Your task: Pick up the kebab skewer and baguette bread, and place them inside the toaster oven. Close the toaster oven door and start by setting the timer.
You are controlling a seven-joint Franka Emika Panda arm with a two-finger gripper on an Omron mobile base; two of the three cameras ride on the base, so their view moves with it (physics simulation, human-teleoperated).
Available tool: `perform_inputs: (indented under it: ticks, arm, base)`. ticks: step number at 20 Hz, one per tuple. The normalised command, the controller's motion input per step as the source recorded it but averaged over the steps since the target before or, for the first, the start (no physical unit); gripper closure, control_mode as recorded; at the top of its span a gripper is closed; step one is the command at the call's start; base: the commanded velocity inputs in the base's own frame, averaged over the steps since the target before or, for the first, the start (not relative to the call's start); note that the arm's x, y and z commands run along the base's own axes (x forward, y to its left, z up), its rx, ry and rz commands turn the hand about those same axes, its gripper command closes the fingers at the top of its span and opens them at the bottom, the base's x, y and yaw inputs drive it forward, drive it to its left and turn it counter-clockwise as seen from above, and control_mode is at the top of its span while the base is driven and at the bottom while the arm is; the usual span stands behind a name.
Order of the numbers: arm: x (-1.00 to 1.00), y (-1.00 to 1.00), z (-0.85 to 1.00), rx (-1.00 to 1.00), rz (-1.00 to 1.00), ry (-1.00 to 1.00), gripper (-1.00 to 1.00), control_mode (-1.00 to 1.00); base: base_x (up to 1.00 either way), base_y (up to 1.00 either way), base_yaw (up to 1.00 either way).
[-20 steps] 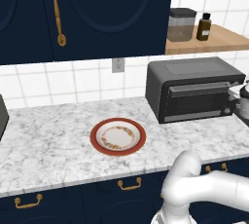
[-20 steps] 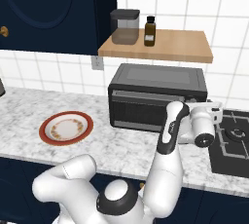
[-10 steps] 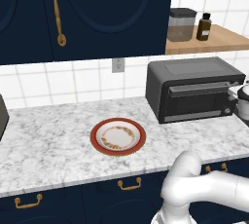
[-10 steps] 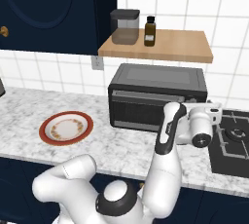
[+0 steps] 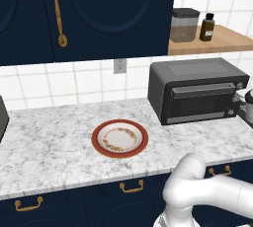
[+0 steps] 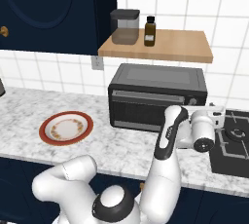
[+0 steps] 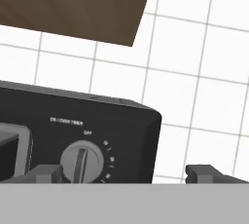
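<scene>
1. Toaster oven [image 6: 156, 97] is sitting on the marble surface [image 5: 54, 137] with its door [image 5: 201, 103] closed.
2. Claw [image 7: 126, 172] is facing the oven's knob [image 7: 81, 161], fingers spread apart, grasping nothing.
3. Plate [image 5: 120, 138] is lying beside the oven.

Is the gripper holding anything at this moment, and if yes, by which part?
Nothing is held. The gripper is open, with only tiled wall and the toaster oven's corner between its fingertips; the timer knob sits beside the left fingertip, not grasped.
</scene>
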Motion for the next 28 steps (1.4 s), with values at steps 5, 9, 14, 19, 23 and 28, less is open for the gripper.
perform_inputs:
  ticks: [5,9,14,19,23,28]
  arm:
    - [0.10,0.00,0.00,0.00,0.00,0.00,-1.00,-1.00]
    - [0.08,0.04,0.00,0.00,0.00,0.00,-1.00,-1.00]
    - [0.26,0.00,0.00,0.00,0.00,0.00,-1.00,-1.00]
    - [0.15,-0.01,0.00,0.00,-0.01,0.00,-1.00,-1.00]
    - [0.00,-0.03,0.00,0.00,-0.04,0.00,-1.00,-1.00]
    - [0.00,0.00,0.00,0.00,-0.14,0.00,-1.00,-1.00]
  base:
    - [0.00,0.00,0.00]
    - [0.00,0.00,0.00]
    - [0.00,0.00,0.00]
    - [0.00,0.00,0.00]
    - [0.00,0.00,0.00]
    - [0.00,0.00,0.00]
